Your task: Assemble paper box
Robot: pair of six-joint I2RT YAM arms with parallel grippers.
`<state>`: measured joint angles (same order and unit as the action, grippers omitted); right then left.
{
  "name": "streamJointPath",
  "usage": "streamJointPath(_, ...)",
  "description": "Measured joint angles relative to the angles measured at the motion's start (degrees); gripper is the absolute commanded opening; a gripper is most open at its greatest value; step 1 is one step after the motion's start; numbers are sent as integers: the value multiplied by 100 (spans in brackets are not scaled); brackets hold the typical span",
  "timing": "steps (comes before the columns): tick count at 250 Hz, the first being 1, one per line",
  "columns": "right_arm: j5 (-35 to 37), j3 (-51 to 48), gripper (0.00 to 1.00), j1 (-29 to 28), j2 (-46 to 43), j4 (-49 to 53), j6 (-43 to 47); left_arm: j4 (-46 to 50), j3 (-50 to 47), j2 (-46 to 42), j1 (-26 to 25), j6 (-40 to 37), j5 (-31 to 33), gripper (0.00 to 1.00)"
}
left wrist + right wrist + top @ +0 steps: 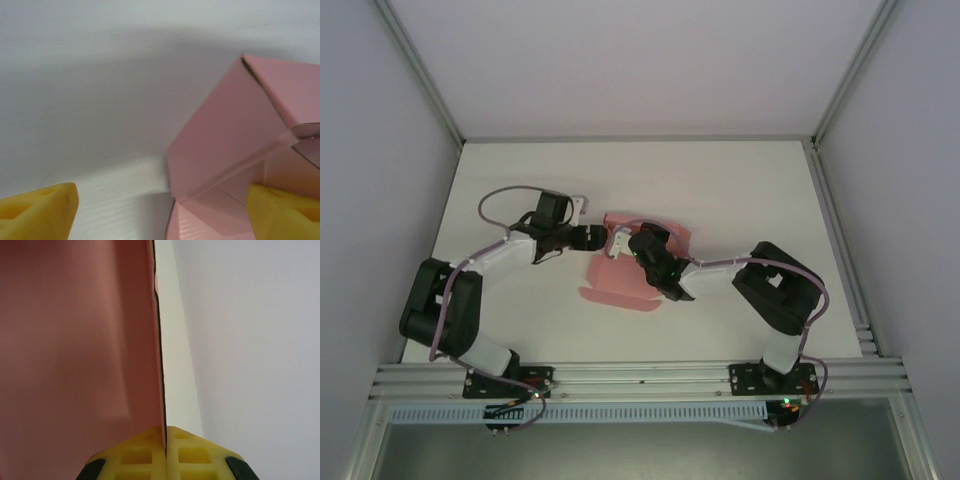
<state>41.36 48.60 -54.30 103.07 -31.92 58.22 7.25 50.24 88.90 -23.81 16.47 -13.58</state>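
So the white table (740,190) took up most of the top view, and both arms came in over the middle of it. The left arm (450,300) bent in from the left edge, the right arm (780,290) from the right edge. They met nose to nose over the paper box (620,288). The box sat around the centre of the surface, partly folded. Part of the pink card lay flat toward the near edge, and some panels were folded up on the far side.

The right gripper (164,440) was pinched tight on the edge of one upright pink panel, yellow pads pressed together with the card between them.

The left gripper (162,220) was spread wide, not holding anything. One of its pads (42,210) hung over bare table, well clear of the box. The other sat over the folded corner of the card, and it's hard to tell if it was touching.
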Motion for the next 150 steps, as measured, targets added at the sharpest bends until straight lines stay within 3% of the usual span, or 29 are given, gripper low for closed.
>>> streamJointPath(72, -63, -11, 0, 61, -7, 26, 68, -632, -264, 144, -68, -293, -170, 64)
streamJointPath(150, -584, -297, 0, 68, -455, 195, 177, -1641, -1480, -192, -155, -485, -214, 63)
